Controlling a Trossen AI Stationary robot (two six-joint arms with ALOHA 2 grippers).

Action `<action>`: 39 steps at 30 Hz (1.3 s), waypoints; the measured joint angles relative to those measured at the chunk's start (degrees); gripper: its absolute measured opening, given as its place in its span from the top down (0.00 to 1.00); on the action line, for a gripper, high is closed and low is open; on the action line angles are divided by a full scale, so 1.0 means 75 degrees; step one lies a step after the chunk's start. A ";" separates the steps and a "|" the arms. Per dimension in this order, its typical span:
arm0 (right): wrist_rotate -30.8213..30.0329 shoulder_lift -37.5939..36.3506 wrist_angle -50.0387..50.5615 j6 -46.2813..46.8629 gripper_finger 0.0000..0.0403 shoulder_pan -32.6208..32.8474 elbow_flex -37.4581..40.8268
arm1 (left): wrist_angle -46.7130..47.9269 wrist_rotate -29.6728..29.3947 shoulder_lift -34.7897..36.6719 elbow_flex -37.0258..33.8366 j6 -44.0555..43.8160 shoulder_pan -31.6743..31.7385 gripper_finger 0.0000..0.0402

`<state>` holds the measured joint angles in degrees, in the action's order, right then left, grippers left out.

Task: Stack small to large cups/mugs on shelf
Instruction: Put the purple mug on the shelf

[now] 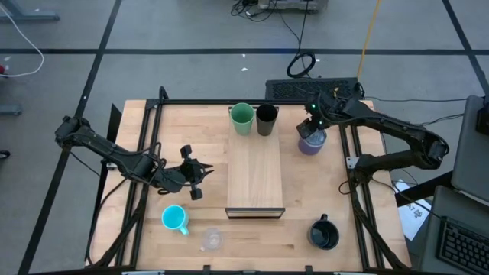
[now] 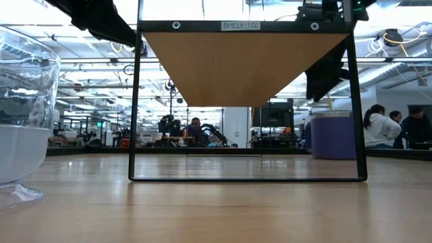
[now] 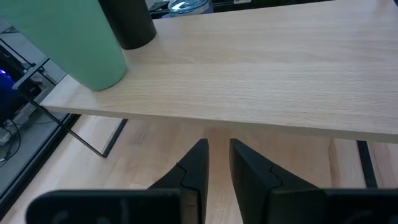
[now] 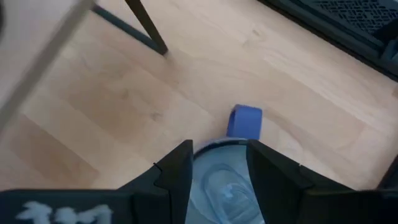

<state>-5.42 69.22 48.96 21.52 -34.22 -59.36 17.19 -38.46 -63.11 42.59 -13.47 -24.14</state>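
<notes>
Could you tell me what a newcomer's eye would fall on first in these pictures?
Probably the green cup and slim black tumbler, side by side at the far end of the shelf. Next, the right gripper above the lavender-grey mug, right of the shelf. The left gripper waits, nearly shut, left of the shelf.

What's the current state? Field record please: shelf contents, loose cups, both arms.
shelf: green cup and slim black tumbler at its far end
lavender-grey mug: on tabletop, right of shelf
right gripper: above the lavender-grey mug, jaws not closed
left gripper: left of shelf, holding nothing, jaws nearly together
cyan handled mug: tabletop, near left
small clear glass: tabletop, near edge
wide black mug: tabletop, near right
</notes>
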 joint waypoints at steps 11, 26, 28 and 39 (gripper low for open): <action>-0.0050 0.0669 0.1564 0.0419 0.65 0.1149 -0.1124 | -0.0206 -0.0012 0.0000 0.0000 0.0166 0.0000 0.84; -0.1354 0.0229 0.2486 0.1458 0.64 0.3838 -0.0936 | -0.0113 -0.0006 0.0002 0.0000 0.0320 0.0000 0.84; -0.1481 0.0229 0.2355 0.1899 0.64 0.3673 -0.0934 | -0.0125 -0.0006 0.0000 0.0000 0.0310 0.0000 0.84; 0.0379 0.1092 0.1919 0.0786 0.64 0.0465 -0.1537 | -0.0341 -0.0006 0.0000 0.0000 0.0511 0.0015 0.84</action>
<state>-2.58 77.40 63.35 27.41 -30.73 -70.89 14.63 -38.50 -63.11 42.59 -9.64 -24.03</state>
